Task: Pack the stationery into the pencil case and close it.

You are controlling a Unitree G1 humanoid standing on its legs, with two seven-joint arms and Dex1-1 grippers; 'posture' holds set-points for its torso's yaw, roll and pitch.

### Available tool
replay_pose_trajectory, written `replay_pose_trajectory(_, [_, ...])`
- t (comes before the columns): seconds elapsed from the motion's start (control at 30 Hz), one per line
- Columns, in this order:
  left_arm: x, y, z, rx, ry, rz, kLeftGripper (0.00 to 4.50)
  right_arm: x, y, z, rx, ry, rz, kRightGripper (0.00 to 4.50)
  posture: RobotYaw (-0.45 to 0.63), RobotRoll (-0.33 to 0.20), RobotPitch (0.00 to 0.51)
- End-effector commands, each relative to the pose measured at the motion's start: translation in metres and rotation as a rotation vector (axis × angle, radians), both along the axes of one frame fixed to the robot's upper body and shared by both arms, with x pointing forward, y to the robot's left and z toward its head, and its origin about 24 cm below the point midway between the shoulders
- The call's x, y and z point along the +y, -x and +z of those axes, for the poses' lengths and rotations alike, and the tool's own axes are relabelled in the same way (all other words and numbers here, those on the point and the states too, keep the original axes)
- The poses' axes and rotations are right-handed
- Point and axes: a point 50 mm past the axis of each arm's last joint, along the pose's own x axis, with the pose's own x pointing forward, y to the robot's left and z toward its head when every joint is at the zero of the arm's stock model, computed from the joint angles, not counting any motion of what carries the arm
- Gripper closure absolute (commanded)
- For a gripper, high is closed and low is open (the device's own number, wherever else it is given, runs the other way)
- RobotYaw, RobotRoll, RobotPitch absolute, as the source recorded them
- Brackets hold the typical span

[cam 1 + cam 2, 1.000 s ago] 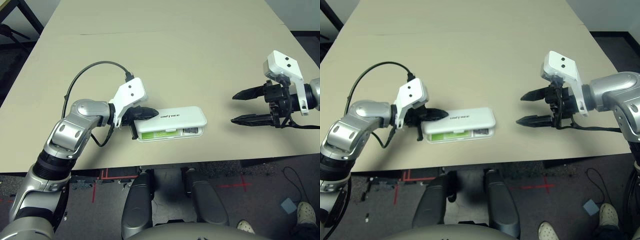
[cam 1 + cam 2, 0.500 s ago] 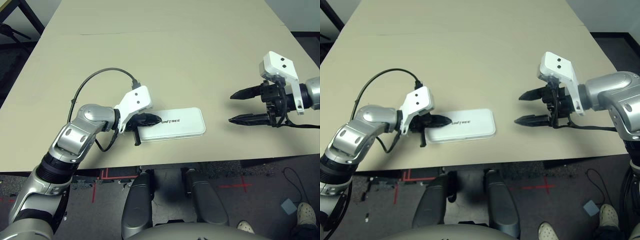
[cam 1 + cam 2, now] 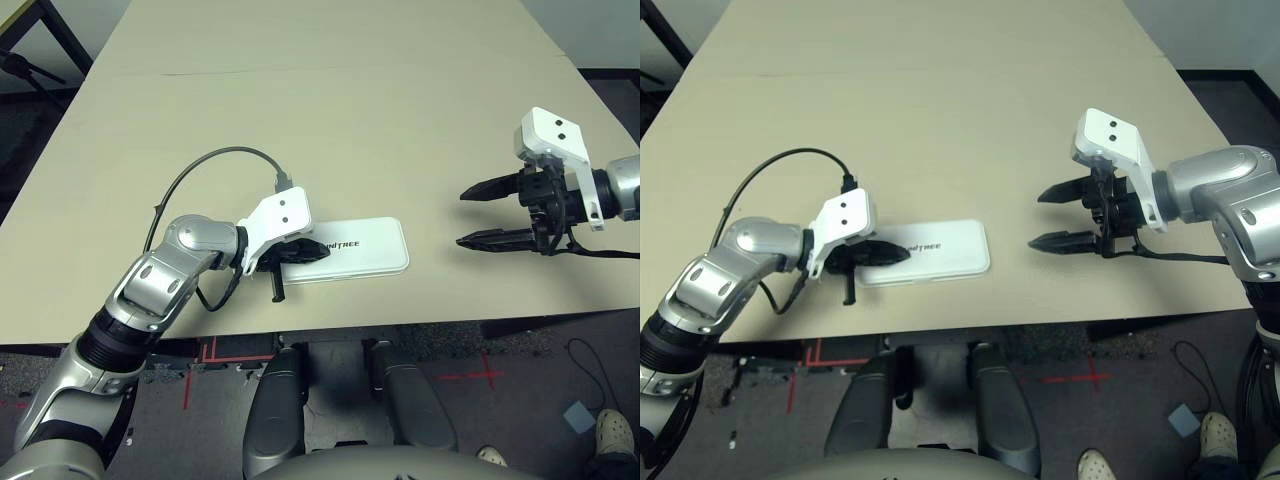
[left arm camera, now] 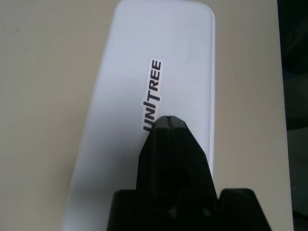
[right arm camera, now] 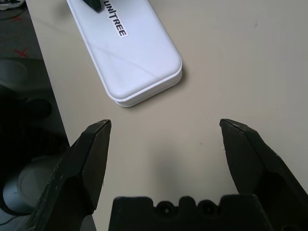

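Note:
The white pencil case lies flat near the table's front edge with its lid down and the "UNITREE" lettering facing up. The stationery is hidden. My left gripper is shut, and its tip rests on the lid at the case's left end, just beside the lettering. In the left wrist view the two fingers meet in one black wedge over the lid. My right gripper hovers open over bare table to the right of the case, about a hand's width away. Nothing is between its fingers.
The beige table stretches away behind the case. The table's front edge runs just below the case. A black cable loops up from my left wrist. A person's shoe shows on the floor at the lower right.
The lid was ajar, with green showing inside the case. It now lies fully down. My left gripper slid further onto the lid. The right gripper hardly moved.

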Motion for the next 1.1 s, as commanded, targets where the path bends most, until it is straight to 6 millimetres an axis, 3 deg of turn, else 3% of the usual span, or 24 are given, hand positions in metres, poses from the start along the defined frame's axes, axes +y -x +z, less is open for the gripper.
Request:
replay_pose_trajectory(0.03, [0.009, -0.005, -0.006, 0.026, 0.037, 0.095, 4.32, 0.003, -0.003, -0.003, -0.013, -0.032, -0.012, 0.0, -0.03, 0.0, 0.217])
replay_pose_trajectory(0.13, [0.016, -0.012, 0.006, -0.032, 0.145, 0.181, 3.56, 0.004, -0.007, -0.004, -0.04, -0.105, -0.044, 0.0, -0.02, 0.0, 0.216])
replay_pose_trajectory(0.27, [0.033, -0.02, 0.019, -0.085, 0.255, 0.309, 1.97, 0.002, -0.016, -0.013, -0.083, -0.213, -0.141, 0.0, -0.01, 0.0, 0.215])
replay_pose_trajectory(0.43, [0.079, -0.039, 0.042, -0.215, 0.471, 0.617, 0.03, -0.009, -0.041, -0.032, -0.206, -0.413, -0.404, 0.0, 0.01, 0.0, 0.219])
replay_pose_trajectory(0.7, [0.135, -0.052, 0.046, -0.37, 0.542, 0.926, 0.03, -0.029, -0.071, -0.03, -0.5, -0.537, -0.746, 0.0, 0.02, 0.0, 0.215])
replay_pose_trajectory(1.1, [0.189, -0.054, 0.027, -0.542, 0.614, 1.246, 0.03, -0.087, -0.088, -0.04, -0.713, -0.498, -1.209, 0.0, 0.01, 0.0, 0.206])
